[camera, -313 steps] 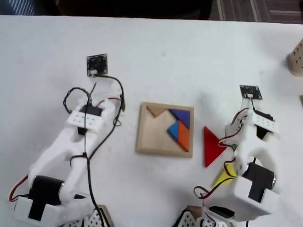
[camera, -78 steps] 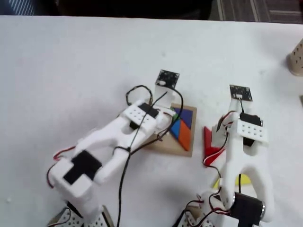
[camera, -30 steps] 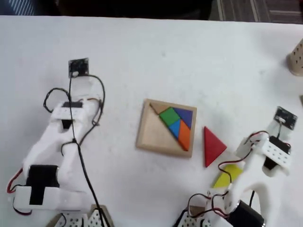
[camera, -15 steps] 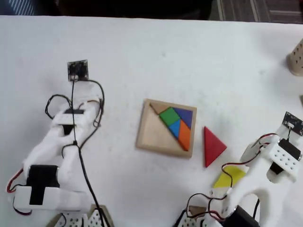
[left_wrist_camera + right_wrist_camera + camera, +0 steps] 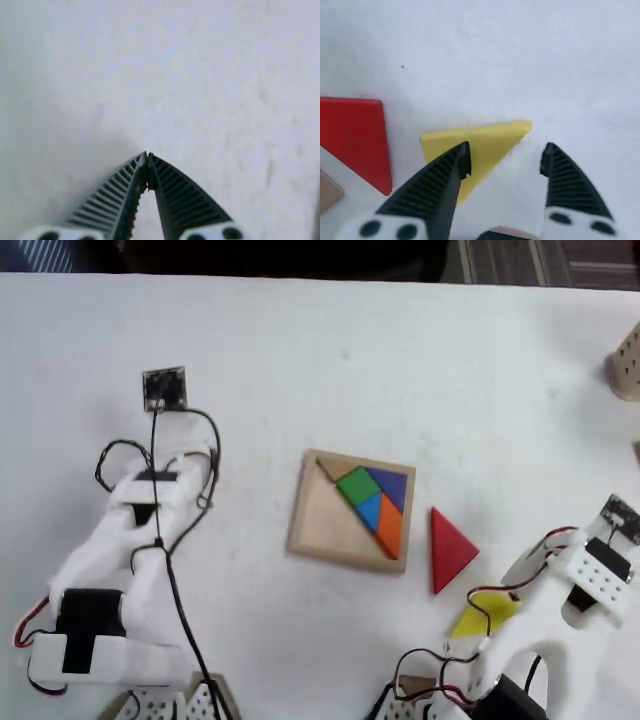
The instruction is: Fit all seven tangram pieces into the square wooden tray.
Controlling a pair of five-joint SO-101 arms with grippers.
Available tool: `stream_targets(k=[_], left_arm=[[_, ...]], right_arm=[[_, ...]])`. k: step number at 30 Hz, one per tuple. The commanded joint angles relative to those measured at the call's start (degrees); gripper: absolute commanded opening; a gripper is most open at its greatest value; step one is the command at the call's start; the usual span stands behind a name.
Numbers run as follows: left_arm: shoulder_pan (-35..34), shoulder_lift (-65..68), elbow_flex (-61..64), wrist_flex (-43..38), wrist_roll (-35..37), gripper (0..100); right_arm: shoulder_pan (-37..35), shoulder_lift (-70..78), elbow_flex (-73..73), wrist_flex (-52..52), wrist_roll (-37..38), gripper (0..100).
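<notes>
The square wooden tray (image 5: pixel 320 530) lies mid-table. It holds a green (image 5: pixel 355 485), a purple (image 5: pixel 390 485), a blue (image 5: pixel 367 511), an orange (image 5: pixel 388 528) and a small brown piece (image 5: pixel 328 471). A red triangle (image 5: pixel 448 548) (image 5: pixel 357 132) lies on the table just right of the tray. Nearer the front lies a yellow piece (image 5: pixel 485 613) (image 5: pixel 475 142). My right gripper (image 5: pixel 506 150) is open, low over the yellow piece's end, one finger above it. The right arm (image 5: pixel 590 580) stands right of that piece. My left gripper (image 5: pixel 146 159) is shut and empty over bare table. The left arm (image 5: pixel 150 495) is far left of the tray.
A pegged wooden block (image 5: pixel 627 365) stands at the right edge. The arm bases (image 5: pixel 200 705) (image 5: pixel 420 705) sit at the front edge. White table stretches open behind the tray and between the tray and the left arm.
The green piece has gone into the tray and the left arm has pulled back to the far left. The right arm has swung out to the right of the yellow piece.
</notes>
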Motion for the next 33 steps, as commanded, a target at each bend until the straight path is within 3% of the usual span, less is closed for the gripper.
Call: stream_targets(k=[1,4,5,11,13,17,19,25,33], left_arm=[[0.31,-3.12,-0.09,-2.73,-0.62,2],[0.31,-3.12,0.0,-2.81,-0.62,2],[0.31,-3.12,0.0,-2.81,-0.62,2],[0.31,-3.03,0.0,-2.81,-0.62,2],[0.31,-3.03,0.0,-2.81,-0.62,2],[0.31,-3.03,0.0,-2.81,-0.62,2],[0.31,-3.03,0.0,-2.81,-0.62,2],[0.31,-3.03,0.0,-2.81,-0.62,2],[0.31,-3.03,0.0,-2.81,-0.62,2]], right_arm=[[-2.24,-1.8,0.0,-0.04,17.05,27.9],[-6.99,-1.8,0.79,0.22,40.09,26.5],[-7.43,-1.8,0.79,0.48,42.02,26.0],[-11.12,-1.89,0.88,0.75,37.1,25.6],[-13.41,-1.8,0.97,0.66,43.43,25.6],[-16.66,-1.8,1.05,6.55,65.05,25.7],[-17.54,-1.8,0.97,9.89,72.09,25.7],[-18.07,-1.71,2.11,10.15,68.48,25.8],[-16.57,-1.71,7.47,2.59,68.31,27.5]])
